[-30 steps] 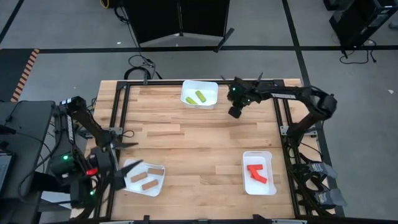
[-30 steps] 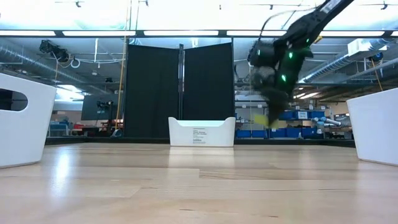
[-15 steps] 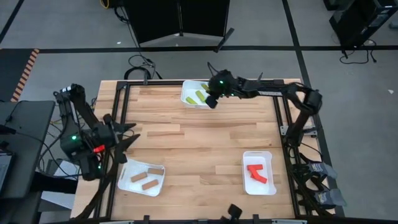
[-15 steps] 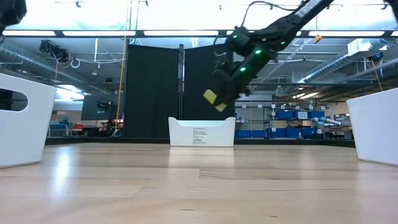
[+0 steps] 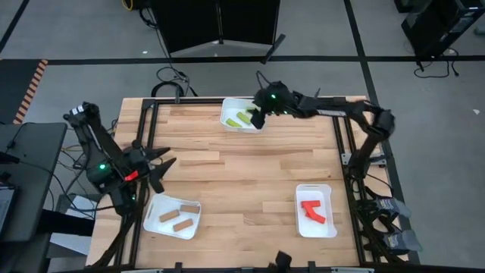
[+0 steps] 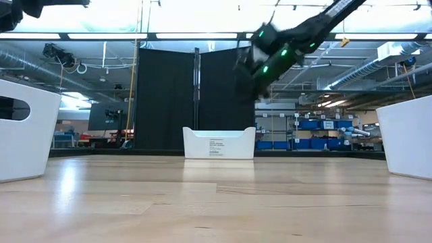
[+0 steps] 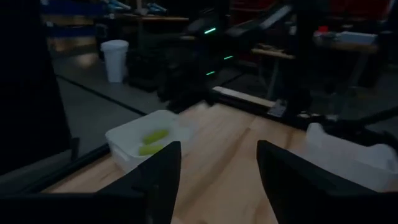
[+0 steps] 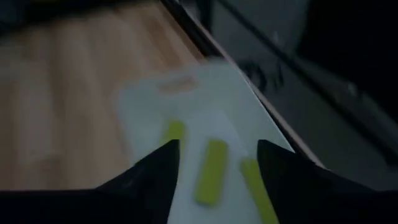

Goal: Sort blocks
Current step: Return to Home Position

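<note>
Three yellow-green blocks (image 8: pixel 211 165) lie flat in the white far tray (image 5: pixel 225 121). My right gripper (image 5: pixel 255 119) hovers open and empty just above that tray; it also shows in the right wrist view (image 8: pixel 217 152). Two tan blocks (image 5: pixel 175 217) lie in the near-left tray (image 5: pixel 195 206). Red blocks (image 5: pixel 314 211) lie in the near-right tray (image 5: pixel 302 227). My left gripper (image 5: pixel 165 164) is open and empty in the air at the table's left, beyond the near-left tray.
In the low view the far tray (image 6: pixel 219 143) stands at the middle back, with the two near trays at the left (image 6: pixel 27 128) and right (image 6: pixel 408 135) edges. The wooden table top (image 5: pixel 242 182) lies between the trays. A dark metal frame (image 5: pixel 140 136) borders the table.
My right gripper has carried a yellow-green block toward the table's left, over the far tray, and no longer holds it; three blocks now lie in the tray. My left gripper has come lower and moved from the near-left tray toward the far edge.
</note>
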Motion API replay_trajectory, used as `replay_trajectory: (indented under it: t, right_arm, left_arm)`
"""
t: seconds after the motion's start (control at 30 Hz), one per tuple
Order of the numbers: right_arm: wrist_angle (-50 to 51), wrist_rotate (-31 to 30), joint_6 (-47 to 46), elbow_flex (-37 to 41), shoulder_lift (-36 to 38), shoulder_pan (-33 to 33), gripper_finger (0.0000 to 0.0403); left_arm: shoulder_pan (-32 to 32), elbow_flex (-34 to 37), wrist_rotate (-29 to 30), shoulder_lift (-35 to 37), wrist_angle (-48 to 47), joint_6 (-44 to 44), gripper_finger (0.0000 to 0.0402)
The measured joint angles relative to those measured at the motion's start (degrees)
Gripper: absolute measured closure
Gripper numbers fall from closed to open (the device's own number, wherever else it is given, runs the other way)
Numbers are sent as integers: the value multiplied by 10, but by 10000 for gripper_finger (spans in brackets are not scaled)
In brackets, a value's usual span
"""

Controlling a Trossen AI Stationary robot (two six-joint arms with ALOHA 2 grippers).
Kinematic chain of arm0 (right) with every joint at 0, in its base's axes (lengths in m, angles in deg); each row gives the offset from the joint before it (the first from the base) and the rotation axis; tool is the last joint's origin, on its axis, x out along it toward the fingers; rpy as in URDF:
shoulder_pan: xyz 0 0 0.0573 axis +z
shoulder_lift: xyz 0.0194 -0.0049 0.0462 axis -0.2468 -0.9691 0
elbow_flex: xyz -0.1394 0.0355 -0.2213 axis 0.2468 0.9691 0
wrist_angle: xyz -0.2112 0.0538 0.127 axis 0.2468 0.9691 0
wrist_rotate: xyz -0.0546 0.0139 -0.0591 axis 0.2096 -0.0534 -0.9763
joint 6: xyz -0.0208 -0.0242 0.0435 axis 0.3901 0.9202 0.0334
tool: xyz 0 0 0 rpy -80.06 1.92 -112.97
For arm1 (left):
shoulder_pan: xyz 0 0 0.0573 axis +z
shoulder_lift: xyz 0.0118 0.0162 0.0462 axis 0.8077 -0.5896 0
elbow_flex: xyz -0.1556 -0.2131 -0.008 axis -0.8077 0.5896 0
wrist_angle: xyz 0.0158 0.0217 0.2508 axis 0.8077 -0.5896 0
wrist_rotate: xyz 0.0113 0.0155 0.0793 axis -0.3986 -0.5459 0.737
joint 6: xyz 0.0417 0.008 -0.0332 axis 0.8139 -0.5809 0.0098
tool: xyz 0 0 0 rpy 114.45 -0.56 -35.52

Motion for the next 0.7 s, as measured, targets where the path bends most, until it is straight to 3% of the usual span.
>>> replay_trajectory:
  t: [0.1, 0.2, 0.43, 0.57, 0.7]
  right_arm:
    - [-77, 5, 10, 70, 71, 24, 214]
    - [-145, 6, 3, 152, 158, 50, 264]
    - [-178, 2, -14, 307, 364, 138, 386]
    - [-184, -16, -28, 387, 470, 202, 388]
    - [-187, -43, -26, 476, 569, 263, 396]
  left_arm:
    - [23, 13, -16, 0, 19, 3, 202]
    - [48, 34, -45, -3, 111, 78, 233]
    - [139, 106, -147, -15, 528, 481, 314]
    - [192, 160, -184, -15, 680, 630, 360]
    - [217, 223, -188, 13, 746, 677, 394]
